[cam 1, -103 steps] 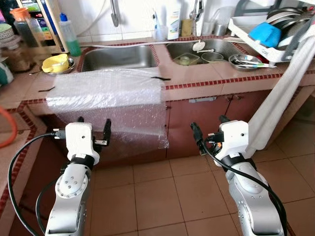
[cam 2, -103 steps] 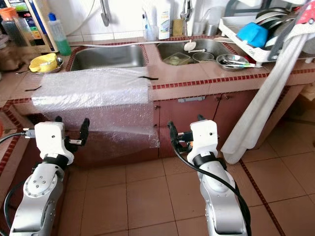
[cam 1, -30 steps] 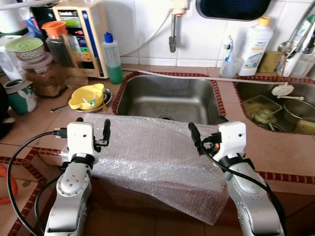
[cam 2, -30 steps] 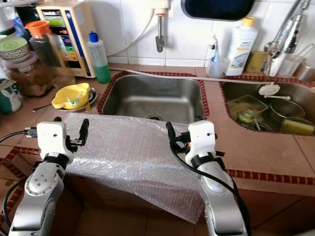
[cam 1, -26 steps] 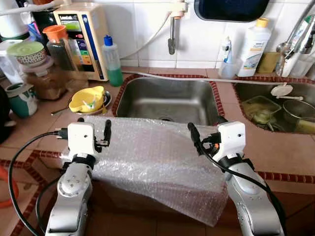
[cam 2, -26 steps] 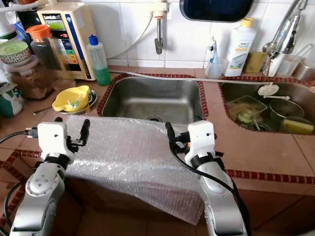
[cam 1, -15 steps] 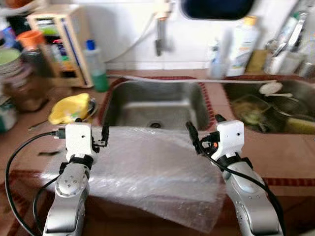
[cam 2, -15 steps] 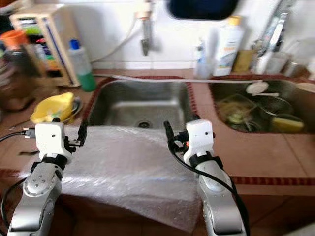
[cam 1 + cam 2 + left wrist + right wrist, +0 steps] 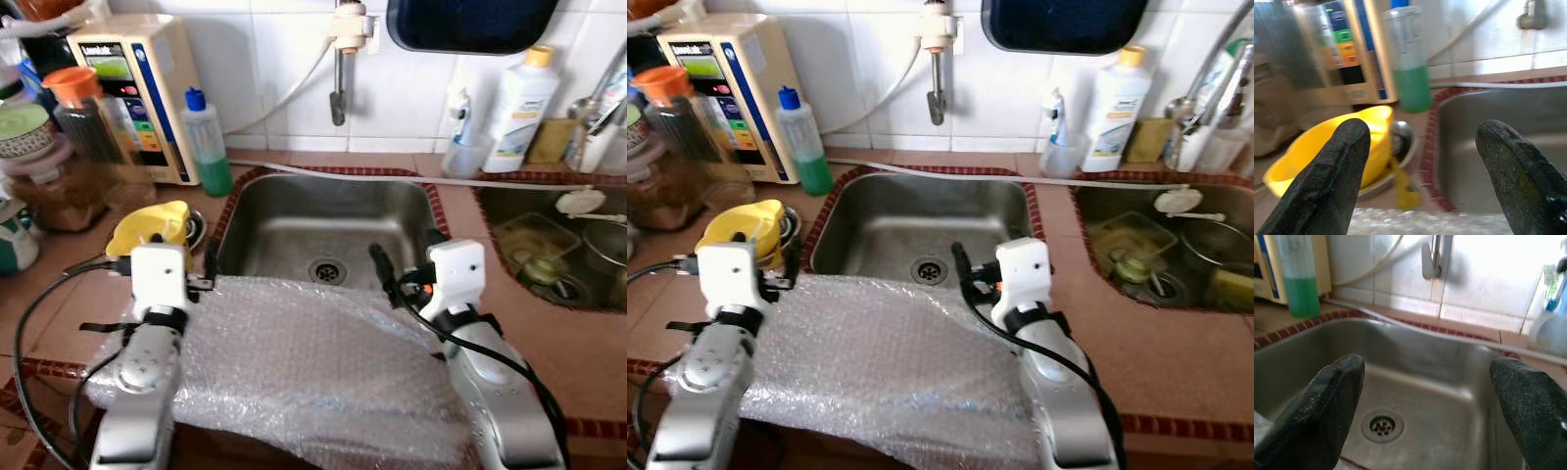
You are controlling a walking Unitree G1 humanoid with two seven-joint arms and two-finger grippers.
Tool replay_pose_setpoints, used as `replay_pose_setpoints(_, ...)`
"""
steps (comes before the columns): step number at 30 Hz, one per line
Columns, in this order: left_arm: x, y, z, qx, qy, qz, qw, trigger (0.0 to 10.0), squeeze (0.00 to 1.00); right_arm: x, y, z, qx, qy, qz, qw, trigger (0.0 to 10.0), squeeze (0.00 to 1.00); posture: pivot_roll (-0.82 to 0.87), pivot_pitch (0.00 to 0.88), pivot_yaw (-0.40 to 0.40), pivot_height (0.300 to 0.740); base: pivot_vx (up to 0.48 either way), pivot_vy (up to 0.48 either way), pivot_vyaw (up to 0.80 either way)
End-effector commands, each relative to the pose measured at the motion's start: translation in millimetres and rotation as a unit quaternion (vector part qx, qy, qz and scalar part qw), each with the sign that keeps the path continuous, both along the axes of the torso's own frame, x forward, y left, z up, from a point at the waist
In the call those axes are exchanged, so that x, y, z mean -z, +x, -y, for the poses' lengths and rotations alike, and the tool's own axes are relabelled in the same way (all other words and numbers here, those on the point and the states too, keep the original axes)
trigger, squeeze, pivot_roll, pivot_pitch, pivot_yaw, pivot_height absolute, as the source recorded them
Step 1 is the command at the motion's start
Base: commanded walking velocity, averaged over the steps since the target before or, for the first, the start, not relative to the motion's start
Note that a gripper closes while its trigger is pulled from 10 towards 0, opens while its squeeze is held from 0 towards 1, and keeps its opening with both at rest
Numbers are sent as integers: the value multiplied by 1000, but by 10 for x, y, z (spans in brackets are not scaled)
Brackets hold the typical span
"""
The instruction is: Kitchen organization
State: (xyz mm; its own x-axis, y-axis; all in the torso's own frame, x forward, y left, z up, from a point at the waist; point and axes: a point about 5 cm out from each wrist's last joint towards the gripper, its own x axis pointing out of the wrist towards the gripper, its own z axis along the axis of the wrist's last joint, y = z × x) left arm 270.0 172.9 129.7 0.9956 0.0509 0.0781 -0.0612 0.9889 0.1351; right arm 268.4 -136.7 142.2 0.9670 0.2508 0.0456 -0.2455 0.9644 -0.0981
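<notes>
Both grippers hover over a sheet of bubble wrap spread on the front edge of the desk. Left gripper sits at about 9 o'clock of the head view, its black fingers spread apart and holding nothing; right gripper sits near 3 o'clock of the sheet, fingers likewise apart and empty. The bubble wrap lies directly in front of the steel sink, its far edge just at the sink's near rim, its near edge drooping over the desk front and cut off by the frame.

From the left wrist view, between the two wide fingers, come a yellow bowl resting in a small metal dish, a strip of the wrap's edge, and a clear bottle of green liquid at the sink's corner. The right wrist view looks into the basin and shows the drain, the hanging faucet spout and the same green bottle, blurred.

The head views add what the wrists miss: a beige water appliance at 10 o'clock, jars at 9 o'clock partly cut off, a white detergent bottle at 1 o'clock, and a second sink at 3 o'clock holding dishes too small to identify.
</notes>
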Motion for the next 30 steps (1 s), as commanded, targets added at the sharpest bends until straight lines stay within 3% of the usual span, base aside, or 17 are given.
replay_pose_setpoints(1,-32,-1,-97,-23,15,8,1000,10000,0,5,4,-45,-10,10,-10,1000,10000,0,41,0,45,740,0,0,0)
replay_pose_setpoints(8,-22,28,-247,-70,44,9,997,10000,0,-133,35,-212,-69,38,-2,997,10000,0,37,0,43,740,0,0,0)
replay_pose_setpoints(14,1,60,-255,-72,40,4,997,10000,0,-153,38,-208,-68,6,3,998,10000,0,36,0,41,740,0,0,0)
replay_pose_setpoints(20,50,244,-228,-32,43,4,999,10000,0,-145,-13,-317,-120,3,-18,993,10000,0,31,0,34,740,0,0,0)
replay_pose_setpoints(22,53,357,-207,-21,35,3,999,10000,0,-136,-106,-406,-194,14,-45,980,10000,0,19,0,34,740,0,0,0)
replay_pose_setpoints(26,65,415,-219,-25,43,3,999,10000,0,-143,-171,-417,-218,10,-46,975,10000,0,7,0,37,740,0,0,0)
replay_pose_setpoints(30,63,467,-236,-33,46,8,998,10000,0,-160,-186,-393,-213,35,-50,975,10000,0,-7,0,42,740,0,0,0)
